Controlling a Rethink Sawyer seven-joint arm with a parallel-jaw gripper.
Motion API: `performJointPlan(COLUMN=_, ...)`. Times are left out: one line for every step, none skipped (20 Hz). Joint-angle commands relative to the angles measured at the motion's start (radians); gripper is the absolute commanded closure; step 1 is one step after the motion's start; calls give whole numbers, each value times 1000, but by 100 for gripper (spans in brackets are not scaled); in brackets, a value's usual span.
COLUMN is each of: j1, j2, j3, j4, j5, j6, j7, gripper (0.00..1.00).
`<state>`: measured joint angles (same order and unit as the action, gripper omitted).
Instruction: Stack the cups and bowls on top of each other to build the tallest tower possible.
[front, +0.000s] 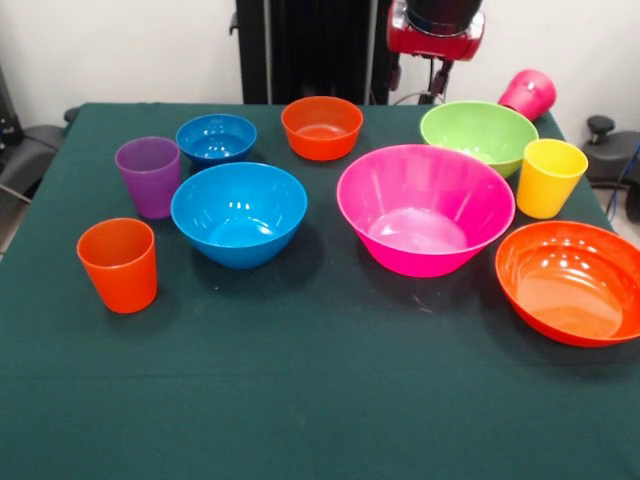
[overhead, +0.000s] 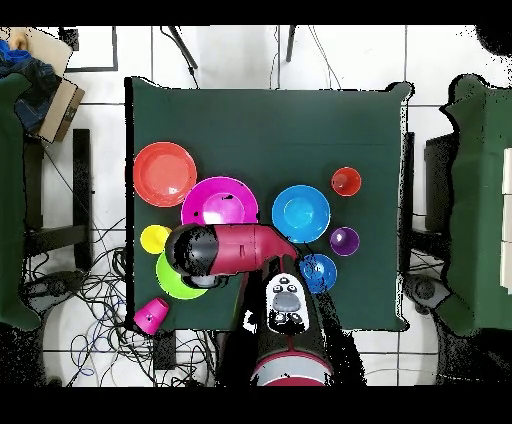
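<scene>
All bowls stand apart and upright on the green table: very large pink bowl (front: 425, 208) (overhead: 219, 205), large orange bowl (front: 572, 282) (overhead: 165, 174), medium blue bowl (front: 239, 213) (overhead: 301, 213), lime bowl (front: 479, 135) (overhead: 172, 282), small blue bowl (front: 216, 138) (overhead: 318, 272), small orange bowl (front: 321, 127). The orange cup (front: 120, 265) (overhead: 346, 182), purple cup (front: 149, 176) (overhead: 344, 241) and yellow cup (front: 549, 177) (overhead: 154, 239) stand upright. The magenta cup (front: 528, 93) (overhead: 152, 315) lies tipped at the table corner. My gripper (front: 439, 70) hangs high above the lime bowl, mostly hidden, holding nothing visible.
The arm (overhead: 235, 248) covers the small orange bowl and part of the lime bowl in the overhead view. Green table cloth (front: 320, 400) spreads in front of the bowls. Chairs, cables and a box stand around the table.
</scene>
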<state>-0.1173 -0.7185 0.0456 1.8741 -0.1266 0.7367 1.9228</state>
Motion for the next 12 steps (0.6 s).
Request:
performJointPlan(j1=5, j2=-45, j3=24, j4=8, j5=-116, j6=-57, j7=-25, gripper=0)
performJointPlan(j1=4, j2=-46, j3=25, j4=6, j5=-116, j6=-54, j7=-26, gripper=0)
performJointPlan(j1=3, j2=-47, j3=27, j4=6, j5=-118, j6=-52, j7=-26, gripper=0)
performJointPlan(j1=3, j2=-45, j3=29, j4=2, j5=-120, j6=-51, j7=-24, gripper=0)
performJointPlan(j1=2, j2=-45, j3=30, j4=2, j5=-123, j6=-52, j7=-21, gripper=0)
performJointPlan(j1=1, j2=-44, j3=32, j4=1, j5=-126, j6=-53, j7=-18, gripper=0)
performJointPlan(j1=0, j2=-44, j3=33, j4=2, j5=-128, j6=-53, j7=-16, gripper=0)
performJointPlan(j1=-1, j2=-41, j3=36, j4=-1, j5=-131, j6=-52, j7=-13, gripper=0)
performJointPlan(j1=-2, j2=-41, j3=37, j4=-1, j5=-132, j6=-52, j7=-12, gripper=0)
performJointPlan(j1=-2, j2=-41, j3=38, j4=-1, j5=-133, j6=-51, j7=-11, gripper=0)
performJointPlan(j1=-3, j2=-41, j3=39, j4=-2, j5=-134, j6=-51, j7=-10, gripper=0)
performJointPlan(j1=-3, j2=-42, j3=39, j4=0, j5=-134, j6=-52, j7=-9, gripper=0)
